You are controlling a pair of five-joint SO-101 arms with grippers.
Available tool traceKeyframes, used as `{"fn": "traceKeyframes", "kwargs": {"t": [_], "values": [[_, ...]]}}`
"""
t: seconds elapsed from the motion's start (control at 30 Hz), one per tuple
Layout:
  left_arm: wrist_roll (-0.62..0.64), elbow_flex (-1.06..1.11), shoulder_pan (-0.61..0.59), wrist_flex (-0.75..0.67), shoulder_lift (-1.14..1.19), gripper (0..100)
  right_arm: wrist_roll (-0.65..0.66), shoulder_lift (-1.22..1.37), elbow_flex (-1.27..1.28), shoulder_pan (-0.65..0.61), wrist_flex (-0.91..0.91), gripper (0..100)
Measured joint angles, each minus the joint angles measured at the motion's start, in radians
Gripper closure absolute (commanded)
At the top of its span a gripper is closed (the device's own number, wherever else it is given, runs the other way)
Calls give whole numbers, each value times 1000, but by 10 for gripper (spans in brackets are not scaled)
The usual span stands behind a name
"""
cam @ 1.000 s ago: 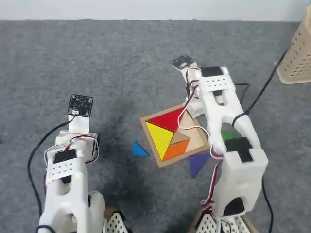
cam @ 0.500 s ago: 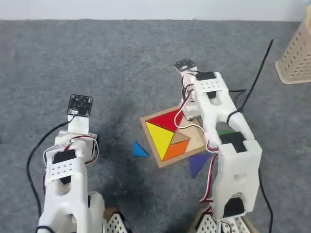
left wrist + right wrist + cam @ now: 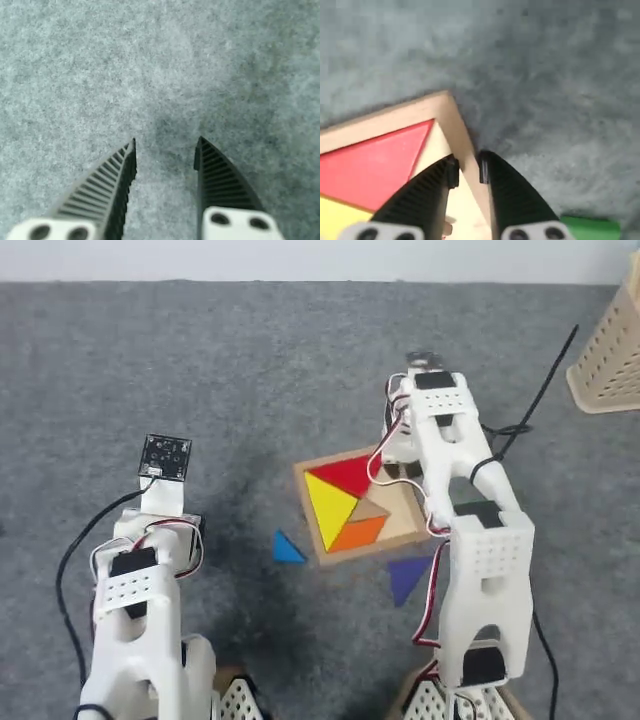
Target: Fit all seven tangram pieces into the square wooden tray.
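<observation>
The square wooden tray (image 3: 310, 512) lies at mid-table and holds a red triangle (image 3: 345, 475), a yellow triangle (image 3: 330, 508) and an orange piece (image 3: 358, 533). My right gripper (image 3: 467, 167) is shut on the tray's rim (image 3: 457, 125) near a corner, one finger inside and one outside. The red triangle (image 3: 375, 160) lies just inside that corner. On the carpet lie a blue triangle (image 3: 287, 548) left of the tray, a purple piece (image 3: 407, 577) below it and a green piece (image 3: 590, 222) half hidden by the right arm. My left gripper (image 3: 165, 150) hangs open over bare carpet.
A perforated beige basket (image 3: 605, 350) stands at the far right edge. A black cable (image 3: 535, 405) runs from the right arm toward it. Grey carpet covers the whole table, with open room at the back and the left.
The right arm has swung to the right with the tray's rim in its gripper, and the tray has turned slightly with it. The left arm has kept still.
</observation>
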Motion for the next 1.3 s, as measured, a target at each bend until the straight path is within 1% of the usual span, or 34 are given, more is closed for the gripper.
{"fn": "traceKeyframes", "kwargs": {"t": [0.13, 0.2, 0.37, 0.43, 0.53, 0.6, 0.8, 0.9, 0.97, 1.07, 1.2, 1.3], "values": [[0, 0, 0, 0, 0, 826, -86, 15, -29, 20, 0, 987], [0, 0, 0, 0, 0, 826, -100, 25, -46, 31, 0, 965], [0, 0, 0, 0, 0, 826, -100, 31, -74, 43, 0, 794], [0, 5, 0, 0, 0, 826, -100, 32, -87, 43, 18, 755], [0, 5, 0, 0, 0, 826, -92, 21, -106, 44, 55, 771], [0, 5, 0, 0, 0, 826, -58, -14, -104, 57, 91, 779], [0, 5, 0, 0, 0, 826, 28, -203, -104, 77, 206, 785], [0, 5, 0, 0, 0, 826, 61, -308, -52, 71, 226, 785], [0, 5, 0, 0, 0, 826, 87, -385, 25, 49, 222, 785], [0, 5, 0, 0, 0, 826, 155, -506, 207, -18, 146, 786], [0, 5, 0, 0, 0, 826, 258, -663, 477, -161, -9, 786], [0, 5, -3, 0, 0, 826, 315, -723, 626, -281, -115, 786]]}}
